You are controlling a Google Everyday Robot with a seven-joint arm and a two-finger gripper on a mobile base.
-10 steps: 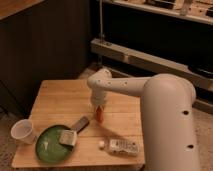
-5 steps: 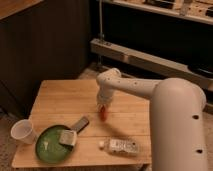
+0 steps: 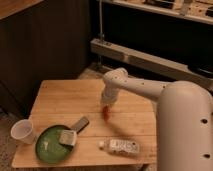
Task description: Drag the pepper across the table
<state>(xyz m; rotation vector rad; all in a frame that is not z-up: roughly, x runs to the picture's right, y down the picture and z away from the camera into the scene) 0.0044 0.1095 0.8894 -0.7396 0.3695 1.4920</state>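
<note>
One pepper point(image 3: 106, 113), one bottle point(image 3: 120, 146), one plate point(image 3: 44, 149) (green), one cup point(image 3: 23, 132), one end effector point(image 3: 105, 106).

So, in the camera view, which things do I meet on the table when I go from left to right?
White cup → green plate → spatula lying partly on the plate → pepper with the gripper just above it → white plastic bottle, all on the table.

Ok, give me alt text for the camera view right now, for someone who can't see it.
A white robot arm reaches down to a light-wood table, its gripper at a small orange-red pepper near the centre. In front lie a green plate with a spatula, a white cup and a plastic bottle.
</note>
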